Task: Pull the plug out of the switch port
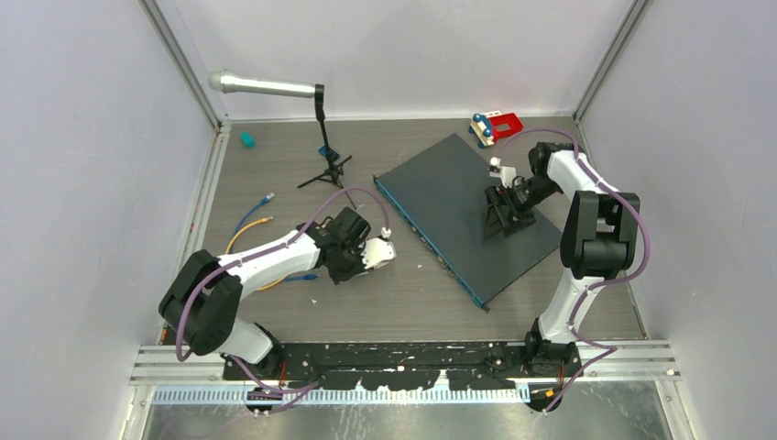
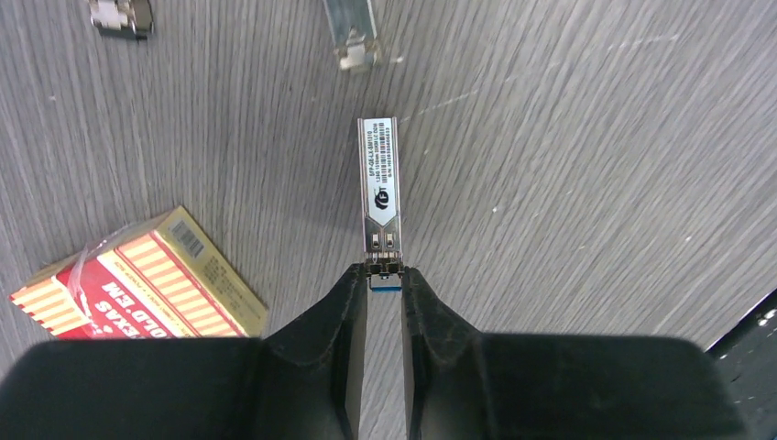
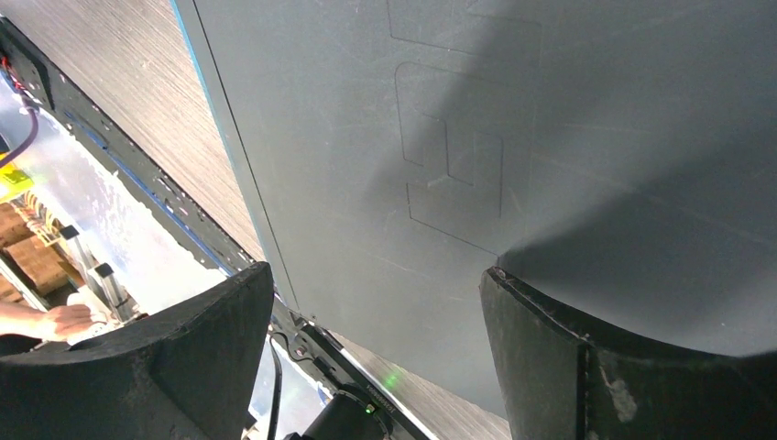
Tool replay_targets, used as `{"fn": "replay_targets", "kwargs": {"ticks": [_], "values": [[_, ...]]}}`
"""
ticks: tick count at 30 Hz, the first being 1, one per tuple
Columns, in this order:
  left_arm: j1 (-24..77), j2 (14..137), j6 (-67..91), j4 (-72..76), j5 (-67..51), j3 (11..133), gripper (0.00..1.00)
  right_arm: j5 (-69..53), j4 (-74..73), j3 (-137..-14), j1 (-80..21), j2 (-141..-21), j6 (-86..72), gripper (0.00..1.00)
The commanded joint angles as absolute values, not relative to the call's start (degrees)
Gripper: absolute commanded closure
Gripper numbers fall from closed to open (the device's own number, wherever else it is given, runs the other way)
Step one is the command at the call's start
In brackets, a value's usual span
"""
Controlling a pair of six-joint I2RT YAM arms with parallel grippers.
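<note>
The switch (image 1: 463,215), a flat dark grey box with a thin blue front edge, lies slanted in the middle of the table. The plug (image 2: 378,183), a slim silver module with a label and a blue tab, is out of the switch. My left gripper (image 2: 385,280) is shut on its blue-tab end over the wooden table, left of the switch's front edge (image 1: 371,255). My right gripper (image 1: 502,215) rests on top of the switch (image 3: 458,137), and it stands wide open (image 3: 376,284) with nothing between its fingers (image 3: 211,339).
A red and yellow card box (image 2: 137,280) lies close to the left of my left fingers. Two small metal pieces (image 2: 353,37) lie beyond the plug. A microphone on a stand (image 1: 316,119), blue and orange cables (image 1: 252,220) and a red toy (image 1: 496,126) lie farther off.
</note>
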State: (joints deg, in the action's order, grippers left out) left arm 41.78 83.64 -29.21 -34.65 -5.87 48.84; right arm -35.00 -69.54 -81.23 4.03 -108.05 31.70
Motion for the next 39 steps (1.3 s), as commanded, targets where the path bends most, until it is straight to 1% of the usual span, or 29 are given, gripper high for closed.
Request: {"fn": "replay_targets", "kwargs": {"ticks": [1,3,6,7,10,14,17,22,25,28,31,35,39], "values": [[38.83,83.87,-35.74,-36.28,-7.65,48.72,0.79,-35.07,-70.84,-83.32,3.6,-108.36,32.7,0.13],[38.44,85.24,-36.3,-36.47,-7.81,49.18,0.69,-35.07,-70.85,-83.33,3.6,-108.37,32.78,0.13],[38.42,85.94,-36.42,-35.24,-7.67,49.54,0.46,-35.15,-71.0,-83.48,3.52,-108.45,32.78,0.13],[38.43,85.87,-35.93,-34.43,-7.46,49.63,0.41,-35.18,-71.11,-83.58,3.45,-108.38,32.78,0.13],[38.42,83.41,-32.93,-30.72,-8.85,49.52,0.27,-35.65,-70.8,-83.51,3.34,-107.26,32.6,0.13],[38.7,79.45,-25.59,-24.93,-13.79,49.85,0.18,-36.3,-69.32,-83.08,3.27,-104.95,31.64,0.13],[40.79,80.01,-19.02,-21.42,-17.23,52.35,0.17,-36.93,-68.2,-82.76,3.25,-103.06,30.55,0.13],[49.62,84.99,-10.69,-14.49,-14.01,54.92,0.21,-37.17,-66.02,-82.09,3.34,-97.82,27.33,0.13],[54.7,88.25,-6.08,-8.45,-14.71,54.83,0.21,-36.13,-64.24,-81.31,3.34,-93.54,24.97,0.13],[57.53,92.23,-0.47,-1.32,-14.46,55.71,0.22,-34.59,-62.19,-78.83,3.34,-88.49,22.76,0.13],[59.62,96.48,4.99,2.34,-14.07,58.37,0.24,-32.25,-59.09,-75.03,3.34,-82.69,20.86,0.13],[62.34,101.44,9.09,2.92,-8.8,62.37,0.34,-30.18,-55.12,-70.43,3.62,-77.38,19.75,0.13],[63.35,105.36,12.1,2.34,-4.62,65.27,0.43,-31.1,-54.71,-69.73,4.36,-76.41,19.66,0.13]]}}
